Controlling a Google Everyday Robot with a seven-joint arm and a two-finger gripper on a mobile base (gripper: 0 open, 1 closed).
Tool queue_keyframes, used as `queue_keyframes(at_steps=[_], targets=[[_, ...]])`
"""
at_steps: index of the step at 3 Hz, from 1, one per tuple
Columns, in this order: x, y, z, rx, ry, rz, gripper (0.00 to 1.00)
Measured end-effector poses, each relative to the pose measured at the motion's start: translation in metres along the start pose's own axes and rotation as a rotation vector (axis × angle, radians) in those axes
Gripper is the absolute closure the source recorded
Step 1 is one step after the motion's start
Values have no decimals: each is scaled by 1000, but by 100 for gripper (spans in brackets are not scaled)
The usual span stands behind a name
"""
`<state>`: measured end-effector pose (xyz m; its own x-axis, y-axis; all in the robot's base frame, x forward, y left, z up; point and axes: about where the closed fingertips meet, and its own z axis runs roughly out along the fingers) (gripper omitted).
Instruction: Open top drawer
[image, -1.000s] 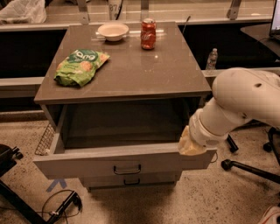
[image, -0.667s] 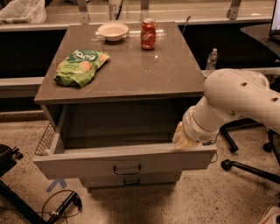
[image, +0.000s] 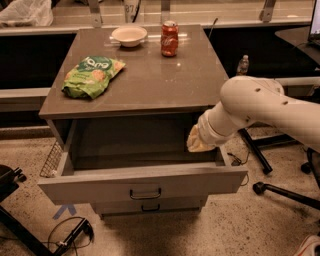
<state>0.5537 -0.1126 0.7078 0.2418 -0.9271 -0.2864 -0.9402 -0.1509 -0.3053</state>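
The top drawer (image: 145, 182) is found pulled well out at 6 o'clock, unmoved over the last second. The gripper (image: 196, 144) has been shifted toward 10 o'clock, over the drawer's right side; its state cannot be told. The opening is judged essentially done.

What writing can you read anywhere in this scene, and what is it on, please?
Green snack bag: white brand lettering, too blurred to read.
Red can: label too blurred to read.
Top drawer, with the claw inside at its right end: no text.
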Motion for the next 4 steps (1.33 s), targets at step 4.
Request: queue_keyframes(at_steps=[4], targets=[[0,41,80,-41,-78,41,100]])
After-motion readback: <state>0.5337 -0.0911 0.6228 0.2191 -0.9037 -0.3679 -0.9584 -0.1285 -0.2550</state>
